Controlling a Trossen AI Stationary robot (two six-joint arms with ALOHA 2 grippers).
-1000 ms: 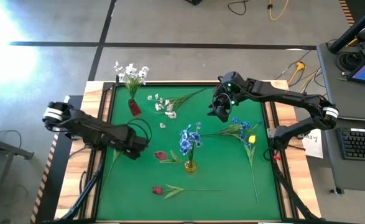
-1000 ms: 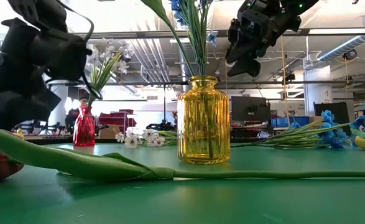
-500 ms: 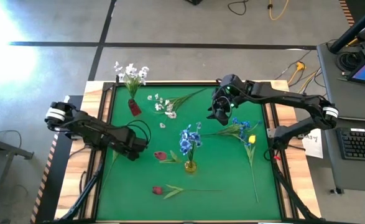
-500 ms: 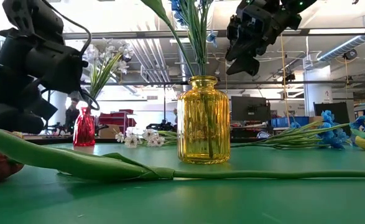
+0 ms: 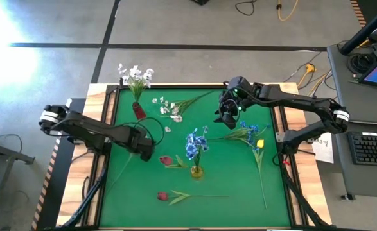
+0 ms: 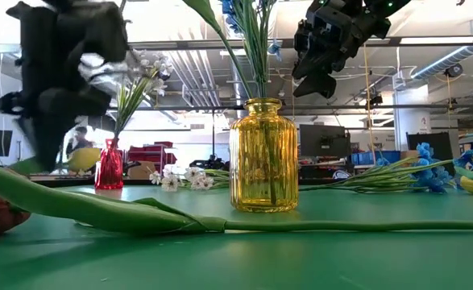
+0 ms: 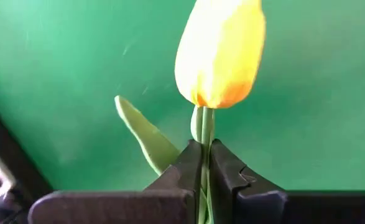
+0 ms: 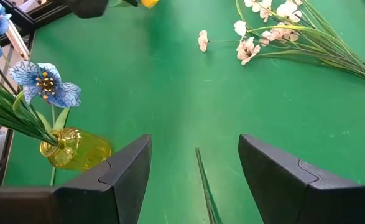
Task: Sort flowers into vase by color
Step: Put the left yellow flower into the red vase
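My left gripper [image 5: 147,153] is shut on a yellow tulip [image 7: 219,53] at the table's left; its bloom [image 6: 84,159] also shows in the low view. My right gripper [image 5: 225,118] hangs open high over the far right, nothing between its fingers [image 8: 194,180]. A yellow vase [image 5: 196,171] holds blue flowers [image 5: 195,142]. A red vase [image 5: 139,110] holds white flowers [image 5: 135,75]. Two red tulips [image 5: 166,160], [image 5: 163,196], a white spray [image 5: 169,110], blue flowers [image 5: 248,130] and another yellow tulip [image 5: 260,144] lie on the mat. My left gripper pinches the yellow tulip's green stem [image 7: 203,134] just below the bloom, between its two fingertips. The fingers lie across the stem, pointing almost straight down. The bloom is held off the mat; the rest of the stem [image 5: 117,172] trails toward the near left edge.
The green mat [image 5: 233,192] has a raised black border [image 5: 108,109]. The long stem of the near red tulip [image 6: 300,225] runs across the front. A desk with a keyboard [image 5: 373,147] stands beyond the right edge.
My left gripper has shut on the yellow tulip's stem and risen, swinging a little toward the table's right, so the bloom has come up off the mat.
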